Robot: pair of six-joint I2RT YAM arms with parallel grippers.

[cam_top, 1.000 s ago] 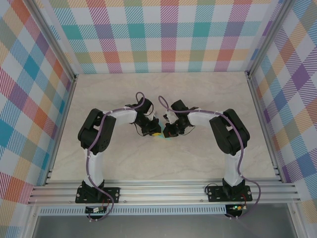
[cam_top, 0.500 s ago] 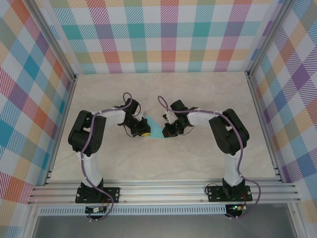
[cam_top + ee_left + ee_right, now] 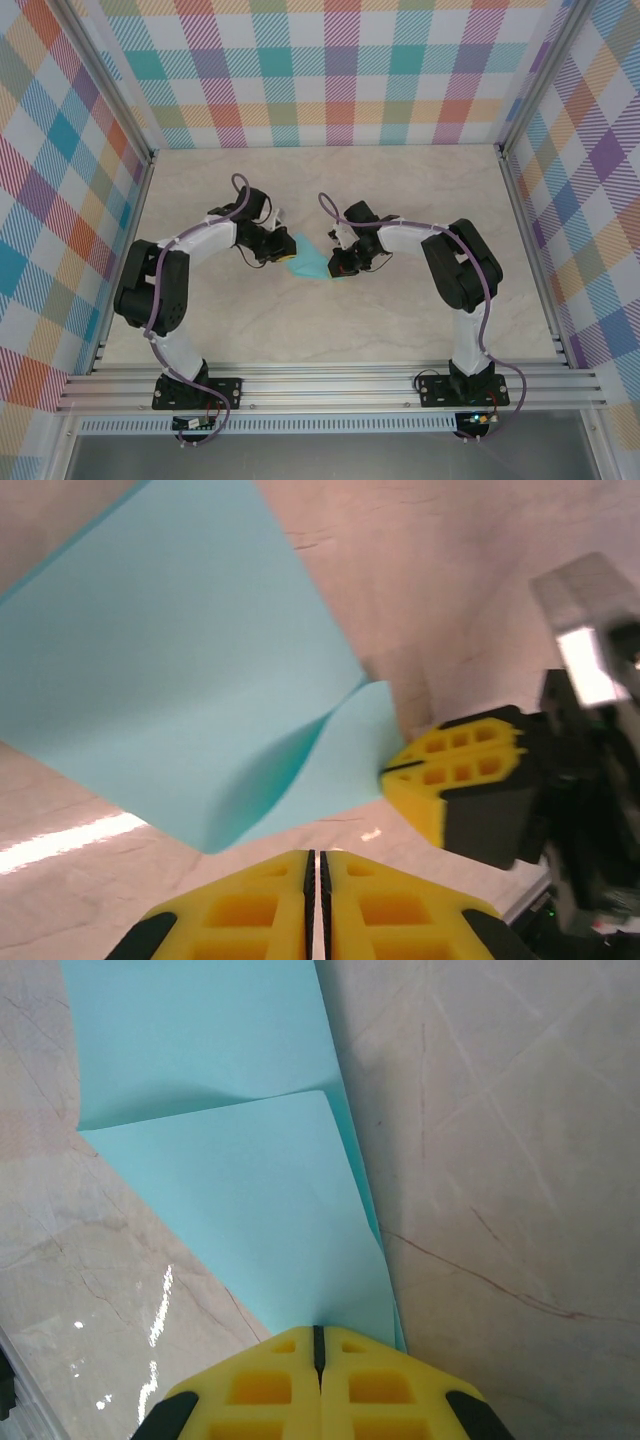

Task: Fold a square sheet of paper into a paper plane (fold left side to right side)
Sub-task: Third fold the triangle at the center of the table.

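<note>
Square sheet of paper [image 3: 312, 264], turquoise with one flap doubled over, lies on the table [image 3: 420, 310] between the arms, its long axis slanting far-left to near-right. Right gripper [image 3: 320, 1335] pinches its corner. Left gripper [image 3: 316, 860] is just beside it, jaws together, holding nothing.

**Both my arms are reaching inward, tools facing each other**

I am bending my left arm [image 3: 190, 246] at the elbow and stretching its forearm toward the middle. My left tool [image 3: 285, 256] is pointing right, its fingers [image 3: 250, 910] sitting together with only a thin slit between them. My right arm [image 3: 420, 232] is folding in from the other side. My right tool [image 3: 340, 266] is pinching the edge of the square sheet of paper [image 3: 230, 1190], fingers pressed tight.
</note>
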